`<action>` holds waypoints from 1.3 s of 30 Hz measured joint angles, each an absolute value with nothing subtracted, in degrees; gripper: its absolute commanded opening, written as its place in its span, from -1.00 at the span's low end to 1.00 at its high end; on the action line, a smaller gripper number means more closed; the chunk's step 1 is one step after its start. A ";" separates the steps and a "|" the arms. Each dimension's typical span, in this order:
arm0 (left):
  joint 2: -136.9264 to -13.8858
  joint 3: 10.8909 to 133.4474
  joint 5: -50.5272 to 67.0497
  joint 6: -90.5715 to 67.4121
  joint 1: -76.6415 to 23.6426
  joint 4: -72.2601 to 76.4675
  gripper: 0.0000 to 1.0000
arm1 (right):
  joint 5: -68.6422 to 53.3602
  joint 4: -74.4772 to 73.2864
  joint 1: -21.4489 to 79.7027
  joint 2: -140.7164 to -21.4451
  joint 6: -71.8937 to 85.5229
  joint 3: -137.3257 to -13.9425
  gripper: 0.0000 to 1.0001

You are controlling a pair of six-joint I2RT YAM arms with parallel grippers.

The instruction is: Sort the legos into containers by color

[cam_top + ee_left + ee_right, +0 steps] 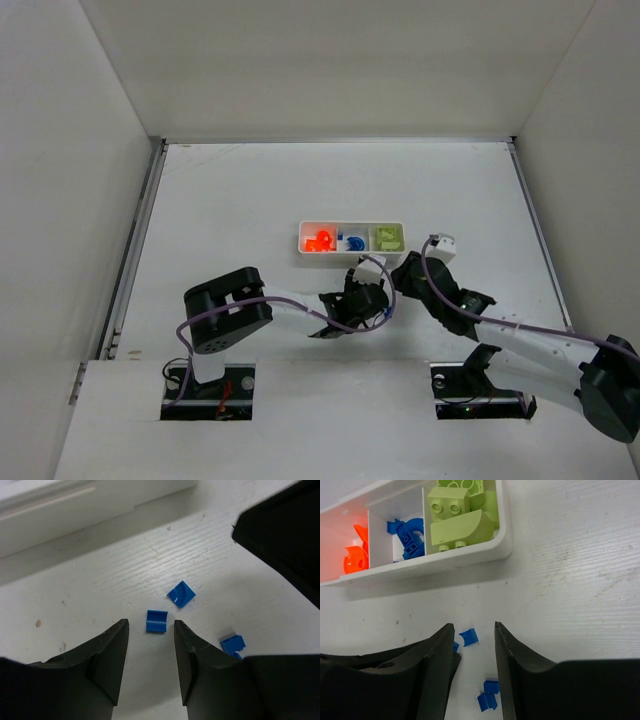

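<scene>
The white tray [350,225] holds orange legos [356,555] in its left compartment, blue ones [407,535] in the middle and lime-green ones [460,520] on the right. Several tiny blue legos lie loose on the table in front of it [383,318]. My left gripper [150,627] is open and empty, with one blue brick [156,621] just beyond its fingertips, another [181,593] farther on and one [233,644] to the right. My right gripper [472,627] is open and empty, low over the same bricks; one [468,637] lies between its tips and two [491,686] lie farther in.
Both grippers crowd the same spot in front of the tray [385,295]; the right gripper's black body [285,545] fills the upper right of the left wrist view. The tray's front wall [445,560] stands close ahead. White walls enclose the table.
</scene>
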State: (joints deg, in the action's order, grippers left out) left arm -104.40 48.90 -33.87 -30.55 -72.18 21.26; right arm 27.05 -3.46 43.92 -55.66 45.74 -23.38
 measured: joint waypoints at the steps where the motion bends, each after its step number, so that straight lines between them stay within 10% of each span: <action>1: -104.42 48.90 -33.93 -30.35 -71.81 21.32 -0.33 | 27.05 -3.44 43.94 -55.27 46.13 -22.98 -0.12; 9: -104.51 48.90 -33.93 -29.10 -70.85 21.43 -0.73 | 27.03 -3.55 44.01 -55.99 47.53 -21.34 0.01; 39: -86.94 44.93 -28.01 -29.21 -61.82 17.06 -0.60 | 25.89 -3.42 49.80 -76.95 42.76 -30.22 -0.22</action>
State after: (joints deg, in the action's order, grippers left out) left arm -86.94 44.93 -28.01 -29.21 -61.82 17.06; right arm 25.89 -3.42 49.80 -76.95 42.76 -30.22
